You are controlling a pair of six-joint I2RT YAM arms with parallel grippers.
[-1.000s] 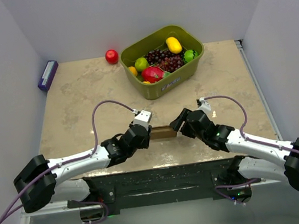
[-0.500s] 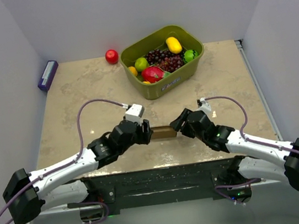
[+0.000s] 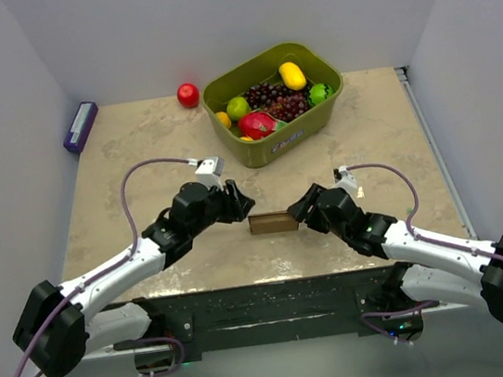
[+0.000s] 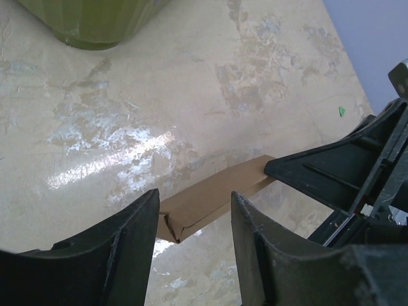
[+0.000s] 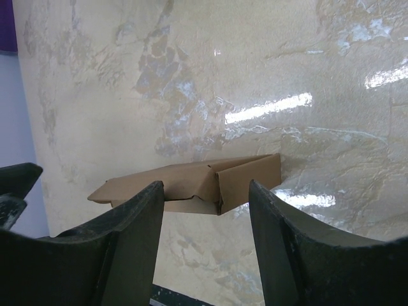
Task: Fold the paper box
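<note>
On the bench (image 3: 116, 161), the left arm (image 3: 121, 263) has drawn back, its jaws released and clear of the half-flattened paper box (image 3: 272, 222) near the front edge. The jaws of the right arm (image 3: 428, 243), also spread, seemingly touch its other end. Folding remains unfinished.

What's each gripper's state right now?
Left gripper: open, holding nothing; the partly folded brown cardboard paper box lies just beyond its fingers.
Right gripper: open, at the box's other end, not clamped on it.
</note>
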